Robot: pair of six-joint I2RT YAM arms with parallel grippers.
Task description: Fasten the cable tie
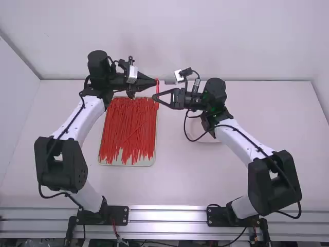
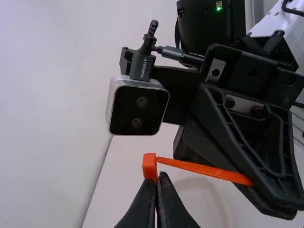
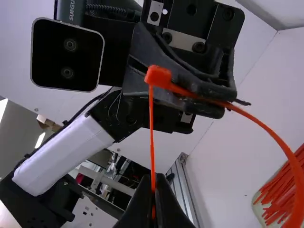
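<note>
We see a white table (image 1: 267, 108) set against a plain pale wall (image 1: 216, 31), with a white side panel (image 1: 13, 103) closing its left edge. An aluminium rail (image 1: 164, 212) runs along its near edge. Light falls soft and even, throwing only faint shadows on the tabletop.

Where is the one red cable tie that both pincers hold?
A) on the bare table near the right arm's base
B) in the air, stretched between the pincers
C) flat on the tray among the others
B: the cable tie runs through the air from the left pincer, shut beside its head, to the right pincer, shut on its strap.
</note>
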